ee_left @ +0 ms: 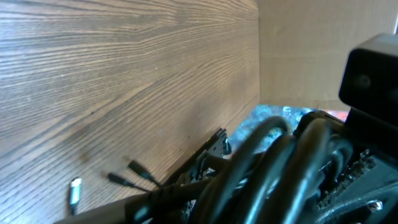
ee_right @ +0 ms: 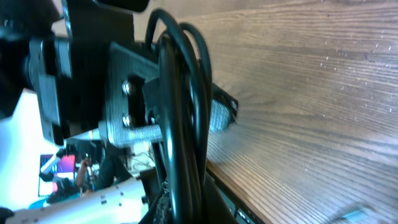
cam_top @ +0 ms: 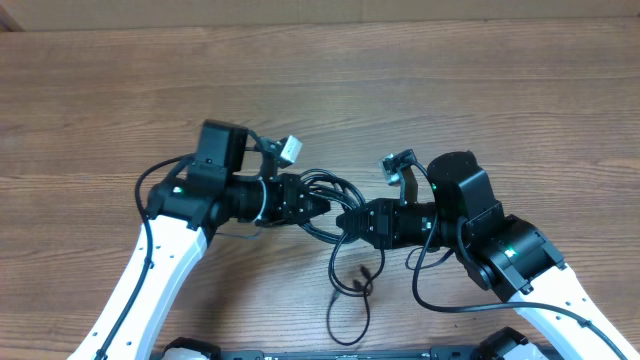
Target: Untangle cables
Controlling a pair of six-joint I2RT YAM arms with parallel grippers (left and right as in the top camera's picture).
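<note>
- The cables hang bunched above the middle of the table, between both grippers, with tails trailing toward the near edge.
- The left gripper has its jaws closed, apparently pinching strands.
- The right gripper has its jaws closed on strands too.
- The task looks barely begun: the loops overlap, and both cords remain to be pulled apart.

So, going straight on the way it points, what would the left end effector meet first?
Beyond the cables it grips, the right end effector, facing the left end effector almost tip to tip; heights are unclear from overhead.
</note>
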